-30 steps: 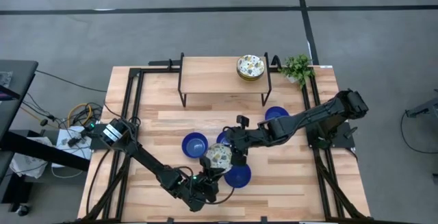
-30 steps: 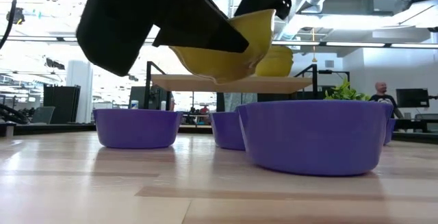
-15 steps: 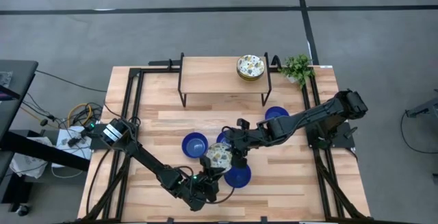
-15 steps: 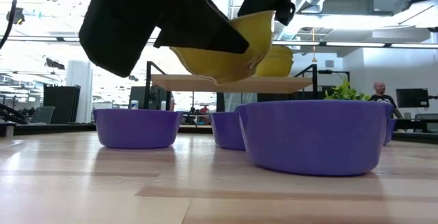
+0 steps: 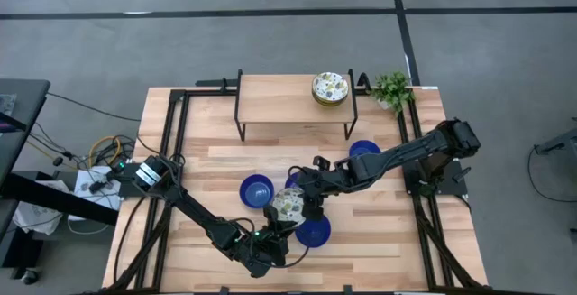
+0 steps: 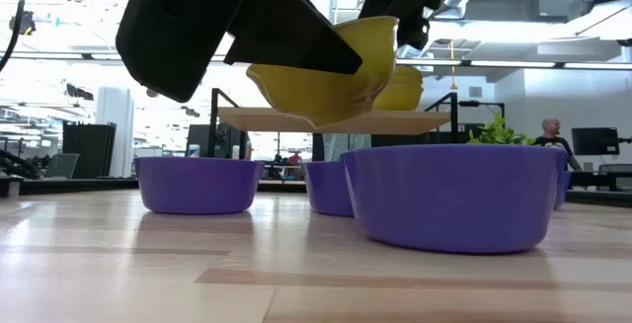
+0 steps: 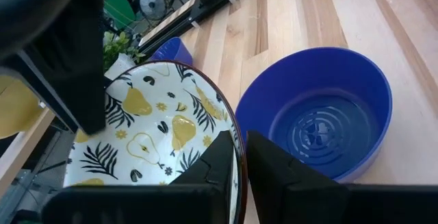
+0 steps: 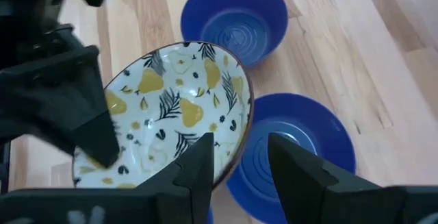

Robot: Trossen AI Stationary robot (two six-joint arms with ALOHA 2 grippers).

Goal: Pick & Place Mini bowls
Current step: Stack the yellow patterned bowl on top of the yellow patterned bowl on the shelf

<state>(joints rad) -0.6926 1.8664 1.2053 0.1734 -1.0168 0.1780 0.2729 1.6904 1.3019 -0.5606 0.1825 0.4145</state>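
Note:
A white mini bowl with a yellow pear and leaf pattern (image 5: 288, 207) hangs above the table between both grippers; its outside is yellow (image 6: 321, 76). My left gripper (image 7: 241, 145) is shut on its near rim. My right gripper (image 8: 239, 145) is open, with one finger inside the bowl and one outside its far-right rim. Blue mini bowls stand on the table on their bases: one (image 5: 256, 189) to the left, one (image 5: 313, 233) right below the held bowl, one (image 5: 363, 151) far right, and one (image 5: 293, 182) mostly hidden. Several patterned bowls sit stacked (image 5: 330, 88) on the shelf. My left gripper pinches the patterned bowl's rim (image 7: 236, 131), one finger inside the bowl (image 7: 209, 162) and one outside (image 7: 277, 169). It comes slanting from the table's near-left side. The bowl is lifted clear of the table and slightly tilted (image 6: 321, 76).
A low wooden shelf on black legs (image 5: 293, 96) stands at the far side. A small green plant (image 5: 391, 88) sits at the far right corner. Black frame rails (image 5: 171, 142) run along the table's sides. Bare wood lies at the near left.
My right arm has edged a little toward the table's left and down, closer over the held bowl's far rim. The bowl has stayed lifted in my left gripper, almost where it was.

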